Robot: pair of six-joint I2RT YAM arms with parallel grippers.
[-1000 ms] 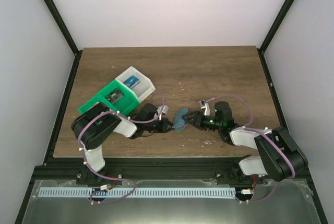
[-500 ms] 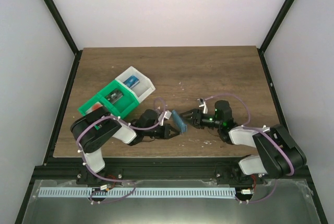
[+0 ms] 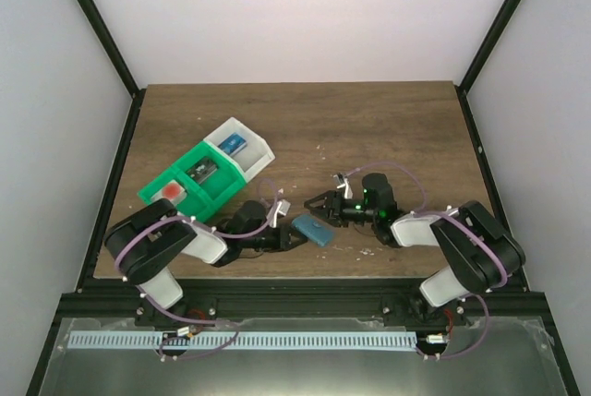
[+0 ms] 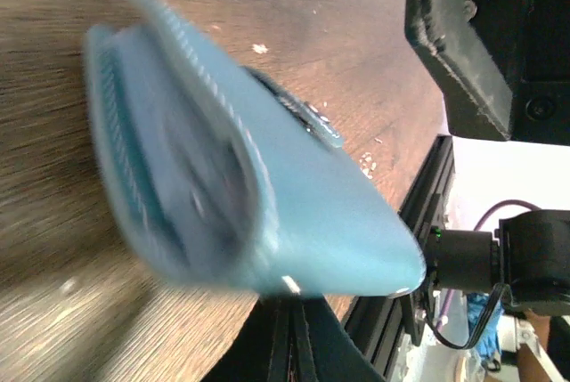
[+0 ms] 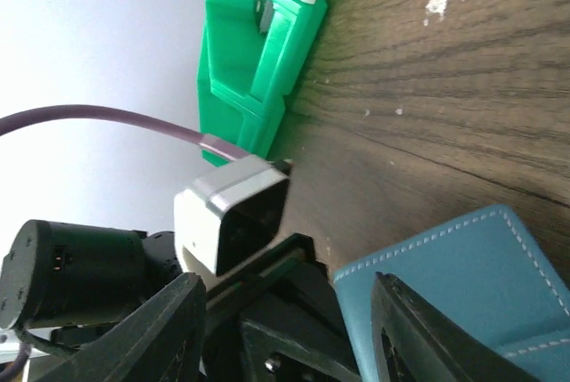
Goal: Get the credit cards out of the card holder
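Note:
The blue-teal card holder (image 3: pixel 314 229) lies low over the table near its front edge, between the two grippers. It fills the left wrist view (image 4: pixel 267 177), blurred, with its folded edges to the left. My left gripper (image 3: pixel 288 235) is shut, its fingertips (image 4: pixel 289 333) pinching the holder's near edge. My right gripper (image 3: pixel 322 202) stands open just behind the holder. In the right wrist view its gripper (image 5: pixel 285 337) has one dark finger (image 5: pixel 419 337) over the holder's stitched corner (image 5: pixel 463 284), not gripping it. No credit cards show in the holder.
A green-and-white compartment tray (image 3: pixel 208 171) sits left of centre, with small items in its bins, one of them red (image 3: pixel 169 191). The tray's green wall (image 5: pixel 258 52) is also in the right wrist view. The black frame rail (image 3: pixel 295 296) runs along the table's front edge.
The card holder has tipped from upright to nearly flat and shifted toward the front edge with my left gripper. My right gripper has drawn off it and moved left.

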